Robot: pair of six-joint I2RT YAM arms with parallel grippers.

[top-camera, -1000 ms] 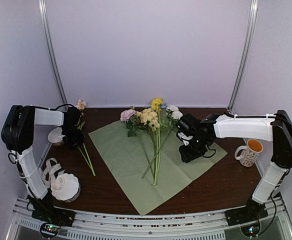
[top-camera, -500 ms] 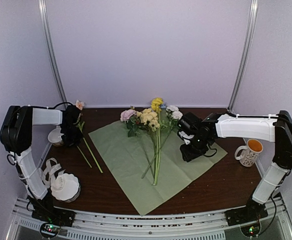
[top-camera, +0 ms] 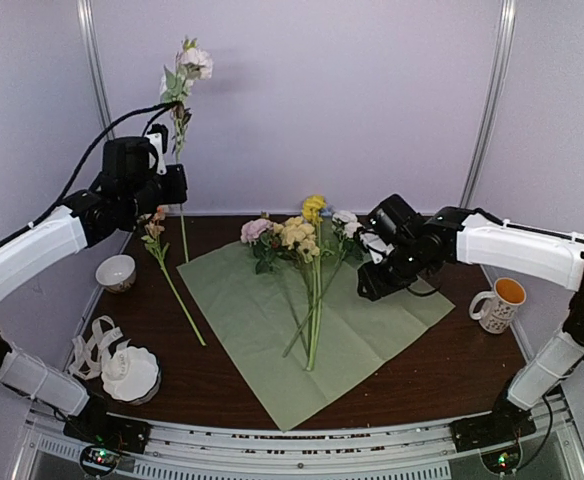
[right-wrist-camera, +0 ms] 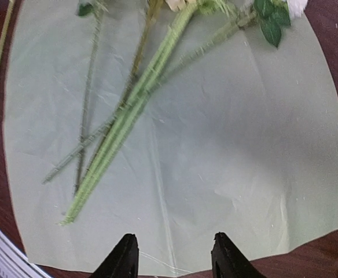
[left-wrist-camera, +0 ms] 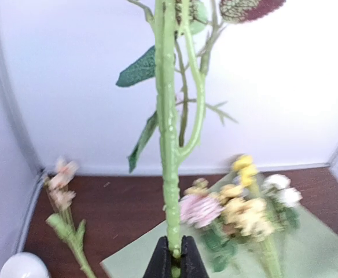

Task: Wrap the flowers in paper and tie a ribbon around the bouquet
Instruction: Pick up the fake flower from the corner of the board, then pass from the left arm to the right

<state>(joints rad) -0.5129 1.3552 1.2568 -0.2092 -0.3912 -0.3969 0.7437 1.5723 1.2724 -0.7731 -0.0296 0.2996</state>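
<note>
Left gripper (left-wrist-camera: 172, 259) clamped on upright flower stem (left-wrist-camera: 168, 145); right gripper (right-wrist-camera: 172, 256) half-spread, empty, above green paper (right-wrist-camera: 244, 145).

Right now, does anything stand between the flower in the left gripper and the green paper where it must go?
Nothing visible does. The left gripper holds the flower high. One loose flower lies on the table left of the green paper, below the way. The right gripper hangs over its right side.

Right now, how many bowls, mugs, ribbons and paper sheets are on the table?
Bowls: 2 (plain bowl, scalloped bowl)
Mug: 1
Ribbon: 1
Green paper: 1
Total: 5
</note>
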